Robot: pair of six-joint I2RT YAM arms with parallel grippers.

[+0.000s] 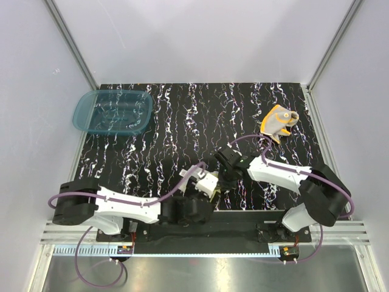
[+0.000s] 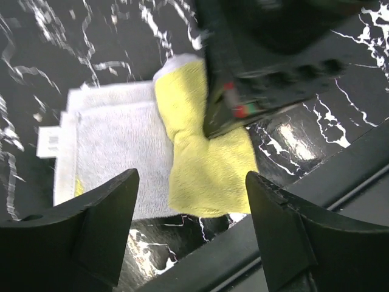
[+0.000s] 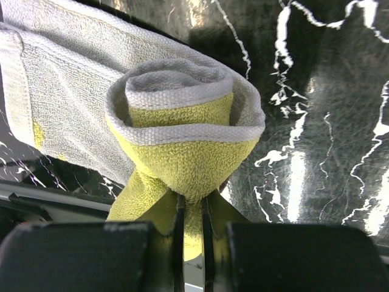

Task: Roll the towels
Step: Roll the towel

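Your right gripper (image 3: 191,210) was pinched almost closed on the yellow towel (image 3: 182,121), its fingers (image 3: 267,255) nipping a fold of the yellow face just under a partly wound roll. The grey-beige edge spiralled on the inside, with yellow on the outside. The unrolled rest of that towel lay flat with its grey-beige side up, trailing off to the left in your right wrist view. The towel sat close to the near edge of the table (image 1: 152,140), about midway between the two arm bases. Your left gripper (image 2: 191,179) hovered over the same towel with its fingers (image 2: 103,225) spread wide, holding nothing — the cloth showed between and below them. The orange towel (image 1: 278,121) lay crumpled by itself near the far right corner, well apart from both arms. The teal basin (image 1: 112,111) stood at the far left corner
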